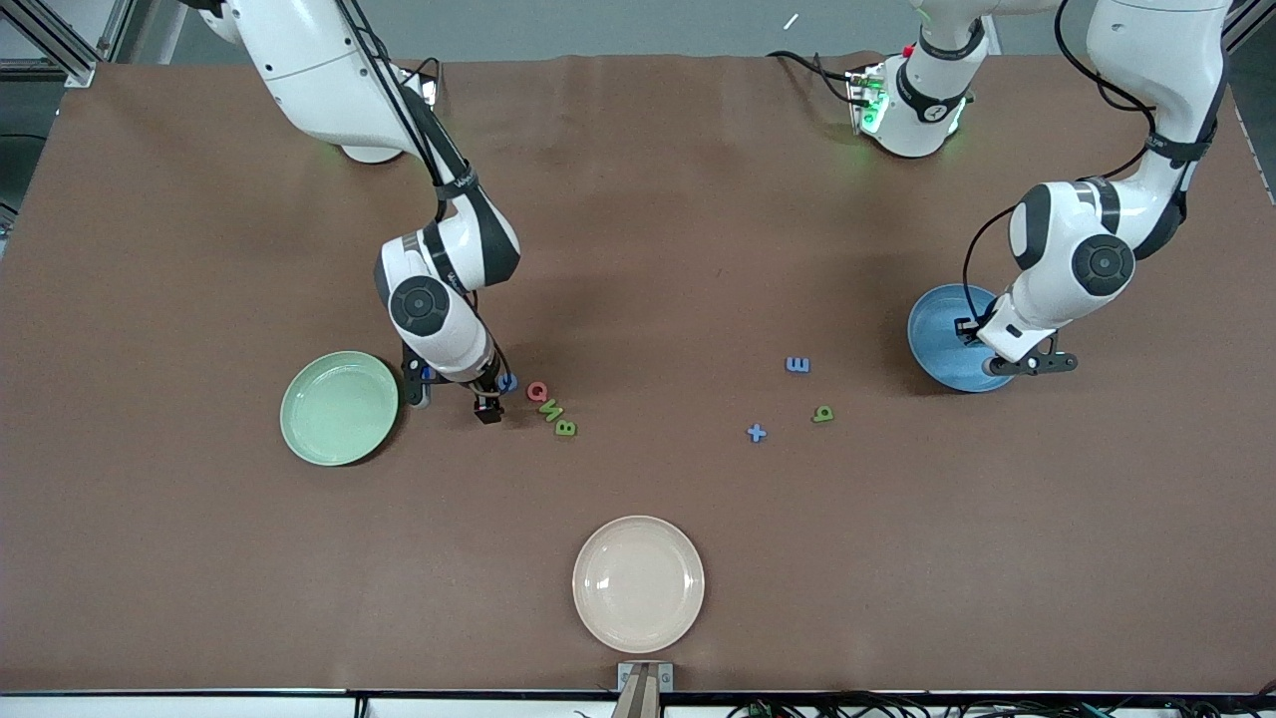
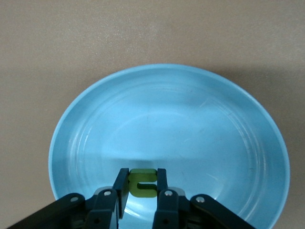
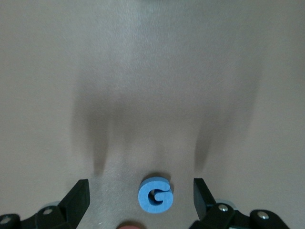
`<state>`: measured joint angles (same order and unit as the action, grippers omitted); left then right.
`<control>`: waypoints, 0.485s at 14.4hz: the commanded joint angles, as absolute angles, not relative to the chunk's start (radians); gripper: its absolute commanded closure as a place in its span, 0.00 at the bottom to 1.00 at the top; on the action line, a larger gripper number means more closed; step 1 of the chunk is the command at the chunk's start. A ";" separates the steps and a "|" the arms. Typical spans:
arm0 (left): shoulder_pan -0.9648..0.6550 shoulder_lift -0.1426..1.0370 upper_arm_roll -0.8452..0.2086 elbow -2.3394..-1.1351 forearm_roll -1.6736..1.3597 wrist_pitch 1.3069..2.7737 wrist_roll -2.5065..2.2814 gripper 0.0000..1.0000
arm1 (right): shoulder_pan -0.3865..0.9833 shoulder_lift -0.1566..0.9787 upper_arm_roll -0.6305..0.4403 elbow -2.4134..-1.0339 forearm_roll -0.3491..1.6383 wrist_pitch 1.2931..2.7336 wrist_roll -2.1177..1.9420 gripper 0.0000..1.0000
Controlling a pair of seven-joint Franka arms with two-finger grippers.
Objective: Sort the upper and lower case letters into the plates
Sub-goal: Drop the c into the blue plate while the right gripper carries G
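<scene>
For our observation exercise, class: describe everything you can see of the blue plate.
The blue plate is round and shallow, with a glossy, glazed-looking surface and faint rings inside. It sits flat on the brown table at the left arm's end. Nothing lies in it yet. The left gripper hangs over it, shut on a small green letter, and in the front view the arm hides part of its rim.

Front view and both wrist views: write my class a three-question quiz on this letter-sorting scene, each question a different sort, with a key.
1. True or false: the left gripper holds a green letter over the blue plate.
2. Which letter lies between the open right gripper's fingers? A) pink Q B) blue G C) green B
3. Fill in: the cream plate holds ___ letters.

Key: 1 true; 2 B; 3 no.
</scene>
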<state>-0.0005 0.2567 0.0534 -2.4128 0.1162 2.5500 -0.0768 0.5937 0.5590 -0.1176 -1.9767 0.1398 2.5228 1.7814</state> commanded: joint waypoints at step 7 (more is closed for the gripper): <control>0.014 0.224 0.043 -2.468 0.133 2.559 -0.025 0.83 | 0.629 0.568 -0.126 -2.008 0.152 2.560 1.816 0.15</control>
